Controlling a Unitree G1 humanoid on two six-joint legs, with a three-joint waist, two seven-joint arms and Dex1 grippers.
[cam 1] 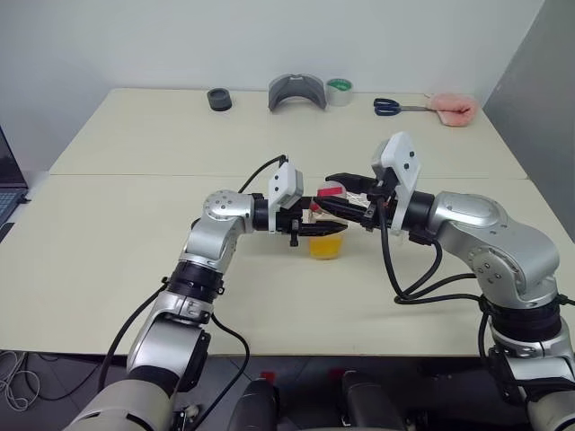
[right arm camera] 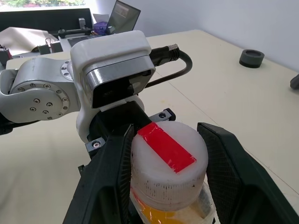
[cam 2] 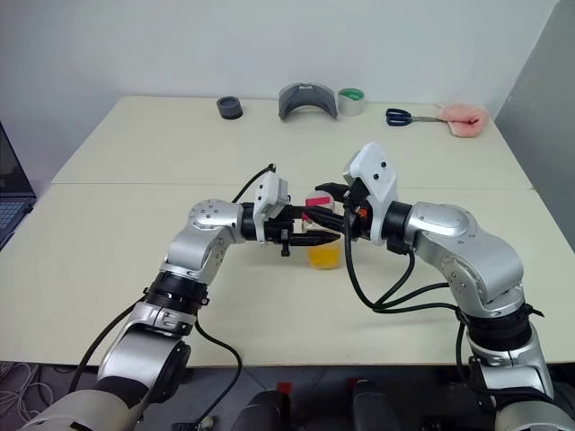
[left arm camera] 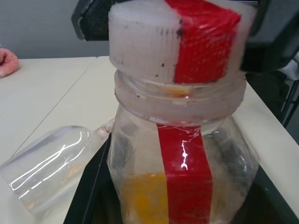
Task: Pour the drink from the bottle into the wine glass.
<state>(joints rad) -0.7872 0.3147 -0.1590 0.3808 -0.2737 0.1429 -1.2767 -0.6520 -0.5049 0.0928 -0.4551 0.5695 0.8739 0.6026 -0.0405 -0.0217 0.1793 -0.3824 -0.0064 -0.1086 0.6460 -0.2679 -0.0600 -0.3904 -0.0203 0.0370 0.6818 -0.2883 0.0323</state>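
Note:
The bottle is held up over mid-table, a clear plastic one with a red strip down its side. The orange-yellow drink fills its lower part. My left gripper is shut on the bottle's body from the left. My right gripper comes in from the right, its black fingers pressed on both sides of the red-and-white cap. The wine glass is a clear bowl that appears to lie on its side on the table just beyond the bottle.
Along the table's far edge sit a black round piece, a grey curved holder, a tape roll, scissors and a pink cloth-like thing. A laptop stands off the left side.

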